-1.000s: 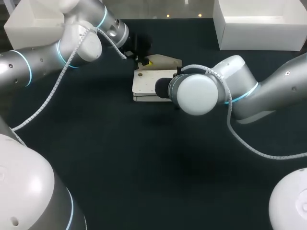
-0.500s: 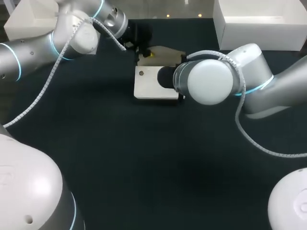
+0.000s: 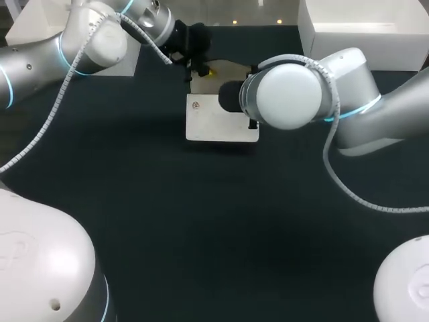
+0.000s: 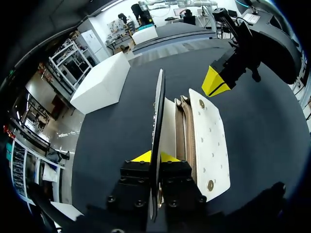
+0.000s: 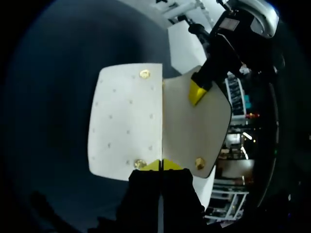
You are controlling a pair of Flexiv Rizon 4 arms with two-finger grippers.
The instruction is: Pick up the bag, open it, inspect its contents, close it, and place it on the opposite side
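A cream-white bag (image 3: 218,121) with brass snaps is held up above the table's far middle, its flap (image 3: 234,70) raised toward the back. My left gripper (image 3: 201,68) is shut on the flap's rim; in the left wrist view the flap (image 4: 158,111) stands edge-on between its tips (image 4: 155,156), beside the bag's snap-studded front panel (image 4: 210,138). My right gripper (image 5: 160,164) is pinched shut on the bag's side edge, where the front panel (image 5: 126,116) meets the flap (image 5: 199,131). The right wrist hides that gripper in the head view.
A white box (image 3: 362,33) stands at the table's back right and another white box (image 3: 40,30) at the back left. The dark tabletop (image 3: 214,228) stretches in front of the bag.
My right gripper has closed on the bag's edge. The left arm has drawn the flap up and toward the back, and the bag has risen with it.
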